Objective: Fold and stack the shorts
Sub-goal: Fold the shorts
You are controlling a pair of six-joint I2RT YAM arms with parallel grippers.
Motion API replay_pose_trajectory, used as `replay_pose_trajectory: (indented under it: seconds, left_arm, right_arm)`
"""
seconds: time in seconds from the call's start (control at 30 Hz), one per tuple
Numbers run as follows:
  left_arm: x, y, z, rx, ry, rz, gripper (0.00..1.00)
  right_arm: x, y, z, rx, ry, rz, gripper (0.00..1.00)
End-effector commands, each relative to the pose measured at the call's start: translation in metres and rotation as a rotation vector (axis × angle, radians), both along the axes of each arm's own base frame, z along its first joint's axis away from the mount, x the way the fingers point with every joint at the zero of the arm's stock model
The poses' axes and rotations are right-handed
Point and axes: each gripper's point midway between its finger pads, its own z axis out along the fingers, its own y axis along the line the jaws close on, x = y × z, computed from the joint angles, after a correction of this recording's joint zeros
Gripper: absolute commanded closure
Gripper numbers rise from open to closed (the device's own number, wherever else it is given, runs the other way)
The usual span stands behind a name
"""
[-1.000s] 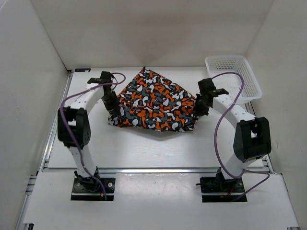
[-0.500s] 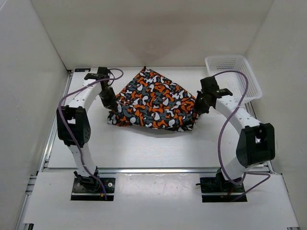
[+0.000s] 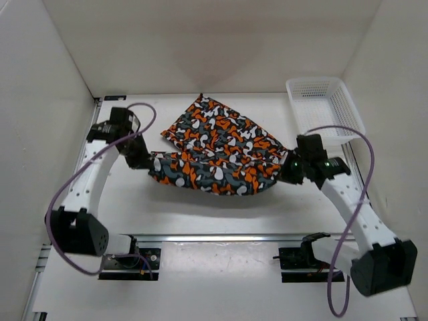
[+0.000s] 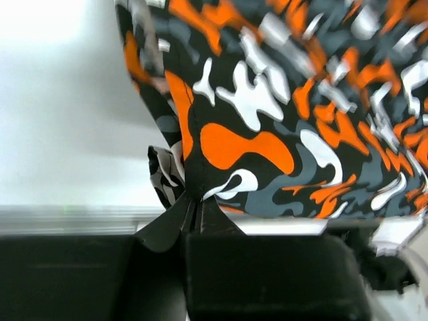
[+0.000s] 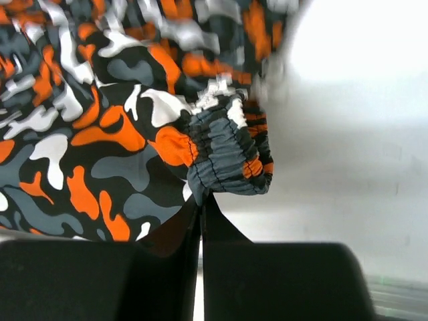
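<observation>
Both left claw (image 3: 148, 163) and right claw (image 3: 288, 171) pinch the shorts (image 3: 217, 150).

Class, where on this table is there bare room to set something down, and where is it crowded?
Free: the near strip of the white table, between the orange-and-black camouflage cloth shorts and the arm bases; also beside the white plastic mesh basket. Crowded: the middle, where left fingers and right fingers pinch the shorts.

Looks like a robotics lab test cell to me: plain white panel walls (image 3: 40, 100) box in a bare white counter (image 3: 200, 210), with silver aluminium rails (image 3: 221, 237) along the near edge, plus a white-and-black left robot arm (image 3: 90, 177) and its right-hand twin (image 3: 348, 197) trailing purple cables (image 3: 334, 127) off bolted black base plates (image 3: 130, 262).
</observation>
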Motion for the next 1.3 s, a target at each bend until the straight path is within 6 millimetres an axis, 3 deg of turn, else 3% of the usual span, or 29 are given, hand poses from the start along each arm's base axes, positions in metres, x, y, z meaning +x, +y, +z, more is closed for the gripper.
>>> replay_pose_trajectory:
  seconds: [0.0,0.03,0.07,0.1,0.13,0.17,0.2,0.23,0.33,0.4,0.47,0.63,0.7,0.77,0.8,0.87,1.0,1.07,1.27]
  left_arm:
    - [-0.043,-0.004,-0.022,-0.043,0.090,-0.011,0.90]
    - [-0.041,-0.007,-0.028,-0.056,0.089,-0.004,0.79]
    - [-0.029,-0.007,-0.037,-0.067,0.083,0.001,0.67]
    - [-0.021,-0.008,-0.045,-0.066,0.092,0.001,0.48]
    - [-0.012,-0.006,-0.051,-0.052,0.111,0.007,0.39]
    - [-0.003,-0.005,-0.058,-0.036,0.132,0.001,0.39]
    - [0.012,-0.005,-0.067,-0.008,0.160,-0.009,0.39]
    - [0.014,0.004,-0.071,0.045,0.182,0.017,0.39]
    - [0.010,0.004,-0.051,0.079,0.126,0.020,0.39]
    - [-0.006,0.015,-0.036,0.116,0.074,0.058,0.39]
    - [-0.031,0.020,-0.042,0.125,0.108,0.091,0.39]
    - [-0.087,0.012,-0.070,0.056,0.158,0.205,0.40]
    - [-0.099,0.017,-0.081,0.066,0.177,0.273,0.46]
    - [-0.104,0.008,-0.081,0.025,0.155,0.295,0.53]
    - [-0.108,0.004,-0.083,0.005,0.168,0.297,0.69]
    - [-0.109,-0.003,-0.088,-0.018,0.171,0.274,0.76]
    - [-0.120,-0.014,-0.120,-0.029,0.281,0.240,0.73]
    - [-0.126,-0.016,-0.138,-0.033,0.340,0.262,0.57]
    - [-0.106,-0.012,-0.160,-0.001,0.304,0.306,0.44]
  right_arm:
    - [-0.060,-0.014,-0.028,-0.015,0.165,-0.022,0.88]
    - [-0.065,-0.016,-0.033,-0.015,0.179,-0.030,0.71]
    - [-0.063,-0.016,-0.041,-0.017,0.178,-0.043,0.40]
    - [-0.059,-0.015,-0.044,-0.019,0.184,-0.044,0.31]
    - [-0.056,-0.017,-0.055,-0.045,0.223,-0.052,0.26]
    - [-0.048,-0.018,-0.054,-0.063,0.223,-0.062,0.25]
    - [-0.041,-0.019,-0.055,-0.077,0.221,-0.070,0.25]
    - [-0.037,-0.020,-0.059,-0.099,0.241,-0.065,0.25]
    - [-0.038,-0.022,-0.047,-0.099,0.200,-0.062,0.26]
    - [-0.046,-0.026,-0.049,-0.098,0.186,-0.077,0.29]
    - [-0.056,-0.029,-0.049,-0.085,0.171,-0.091,0.30]
    - [-0.084,-0.024,-0.075,-0.018,0.261,-0.144,0.36]
    - [-0.088,-0.024,-0.076,0.005,0.266,-0.173,0.38]
    - [-0.086,-0.020,-0.077,0.039,0.262,-0.194,0.40]
    - [-0.089,-0.019,-0.077,0.054,0.267,-0.197,0.40]
    - [-0.086,-0.016,-0.076,0.067,0.258,-0.191,0.41]
    - [-0.084,-0.015,-0.074,0.068,0.258,-0.191,0.41]
    - [-0.084,-0.015,-0.074,0.068,0.258,-0.191,0.41]
    - [-0.084,-0.015,-0.073,0.071,0.248,-0.190,0.41]
